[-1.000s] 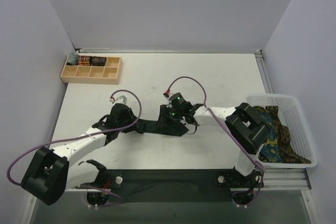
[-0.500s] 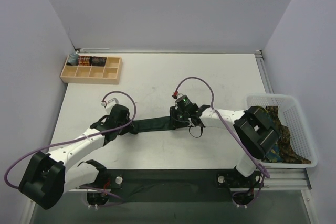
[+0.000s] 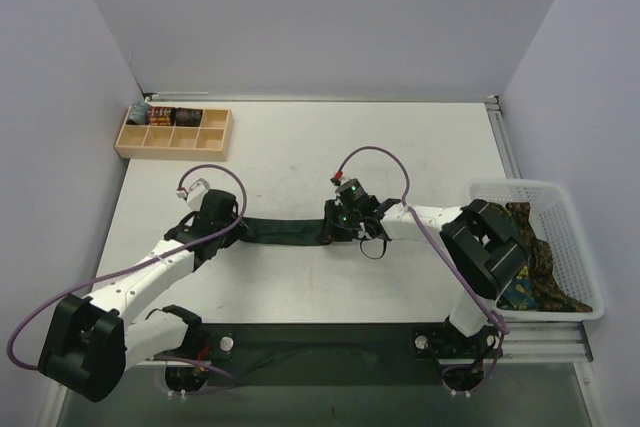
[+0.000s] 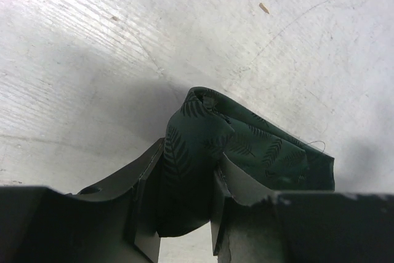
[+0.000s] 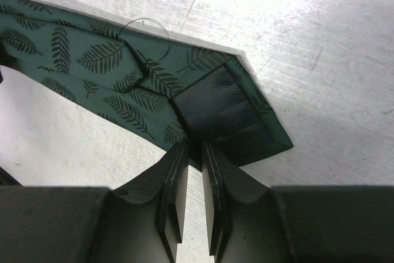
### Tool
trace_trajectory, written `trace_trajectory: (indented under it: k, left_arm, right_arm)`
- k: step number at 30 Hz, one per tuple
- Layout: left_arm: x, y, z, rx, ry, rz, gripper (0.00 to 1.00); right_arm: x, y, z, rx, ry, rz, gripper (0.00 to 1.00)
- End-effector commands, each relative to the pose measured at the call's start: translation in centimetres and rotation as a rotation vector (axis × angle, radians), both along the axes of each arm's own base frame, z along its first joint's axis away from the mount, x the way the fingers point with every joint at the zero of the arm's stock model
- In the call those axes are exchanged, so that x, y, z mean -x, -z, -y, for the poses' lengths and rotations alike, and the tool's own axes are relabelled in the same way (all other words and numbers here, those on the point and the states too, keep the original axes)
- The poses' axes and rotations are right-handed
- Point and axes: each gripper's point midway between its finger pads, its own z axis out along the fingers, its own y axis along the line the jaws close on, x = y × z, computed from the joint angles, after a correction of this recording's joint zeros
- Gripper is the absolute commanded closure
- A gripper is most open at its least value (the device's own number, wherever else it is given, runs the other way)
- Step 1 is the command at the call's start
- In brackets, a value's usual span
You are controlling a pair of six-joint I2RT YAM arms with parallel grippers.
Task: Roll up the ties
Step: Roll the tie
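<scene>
My left hand (image 4: 184,198): clamped on the green tie (image 3: 285,230), at its rolled-up end
My right hand (image 5: 192,152): nearly closed at its pointed tip, grip unclear
Green tie: partly rolled, the rest flat on the tabletop (image 3: 400,137), left of the basket (image 3: 510,185)

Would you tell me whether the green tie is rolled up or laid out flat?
Partly rolled: the green tie stretches as a long strip across the table, one end rolled up in the left gripper.
</scene>
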Motion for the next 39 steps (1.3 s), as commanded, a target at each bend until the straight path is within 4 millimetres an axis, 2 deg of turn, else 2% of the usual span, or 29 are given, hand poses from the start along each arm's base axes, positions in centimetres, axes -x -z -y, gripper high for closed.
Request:
trace_trajectory:
  k: [1, 4, 6, 8, 9, 10, 11, 15, 17, 20, 21, 23, 25, 26, 28, 29, 32, 33, 36, 39]
  left_arm:
    - [-1.9, -1.2, -1.5, -0.060, -0.063, 0.057, 0.76]
    - [-2.2, -0.4, -2.3, -0.127, -0.081, 0.042, 0.76]
    - [-2.4, 0.1, -2.2, -0.164, -0.067, 0.030, 0.76]
    - [-2.9, -0.6, -2.0, -0.224, -0.045, 0.045, 0.76]
    - [-2.7, -0.4, -1.1, -0.259, -0.008, 0.040, 0.76]
    - [-2.7, -0.6, -1.6, -0.321, -0.015, 0.044, 0.76]
    - [-3.0, -1.2, -1.2, -0.343, -0.010, 0.054, 0.76]
    - [-2.6, -0.4, -0.8, -0.492, 0.029, 0.001, 0.78]
    - [-2.6, -1.0, -0.3, -0.594, 0.060, 0.022, 0.78]
    - [-2.6, -1.5, 0.3, -0.734, 0.100, 0.018, 0.79]
    - [-2.6, -0.9, 0.4, -0.776, 0.115, -0.008, 0.79]
    - [-2.9, -1.1, 0.8, -0.829, 0.128, -0.024, 0.80]
    - [-3.1, -0.8, 1.0, -0.890, 0.150, -0.046, 0.80]
    - [-3.1, -0.7, 1.5, -0.914, 0.175, -0.046, 0.80]
    - [-3.2, -0.6, 2.1, -0.968, 0.209, -0.052, 0.80]
    - [-3.1, -0.3, 2.6, -0.991, 0.235, -0.053, 0.80]
    - [-3.2, -0.5, 4.0, -1.029, 0.283, -0.034, 0.75]
    - [-3.0, 0.1, 4.6, -1.055, 0.318, -0.043, 0.74]
    - [-2.8, 1.1, 5.7, -1.103, 0.367, -0.054, 0.66]
    - [-2.4, 2.4, 6.7, -1.135, 0.425, -0.084, 0.53]
  right_arm:
    - [2.7, 3.8, 3.2, 0.137, 0.016, -0.131, 0.82]
    - [2.7, 3.4, 2.6, 0.115, 0.004, -0.139, 0.82]
    - [2.7, 3.2, 2.3, 0.102, -0.005, -0.141, 0.82]
    - [2.8, 2.7, 2.0, 0.085, -0.014, -0.142, 0.82]
    - [2.8, 2.6, 1.8, 0.078, -0.020, -0.138, 0.82]
    - [2.7, 2.3, 1.6, 0.071, -0.026, -0.134, 0.81]
    - [2.7, 2.0, 1.4, 0.064, -0.030, -0.125, 0.82]
    - [2.6, 1.1, 0.7, 0.033, -0.044, -0.104, 0.81]
    - [2.7, 0.5, 0.4, 0.014, -0.055, -0.088, 0.80]
    - [2.5, -0.7, 0.2, -0.024, -0.063, -0.048, 0.77]
    - [2.5, -0.9, 0.2, -0.030, -0.064, -0.034, 0.76]
    - [2.0, -2.5, 0.2, -0.056, -0.068, 0.030, 0.69]
    - [1.9, -2.6, 1.2, -0.037, -0.057, 0.076, 0.61]
    - [1.7, -3.6, 1.5, -0.044, -0.047, 0.111, 0.60]
    - [2.0, -3.5, 2.8, -0.019, -0.032, 0.143, 0.53]
    - [1.7, -4.4, 3.4, -0.021, -0.009, 0.190, 0.52]
    - [1.6, -5.0, 5.7, 0.009, 0.061, 0.260, 0.50]
    - [1.5, -5.1, 6.5, 0.021, 0.084, 0.279, 0.49]
    - [1.3, -5.6, 8.9, 0.046, 0.164, 0.348, 0.49]
    - [1.3, -6.0, 10.8, 0.065, 0.218, 0.386, 0.48]
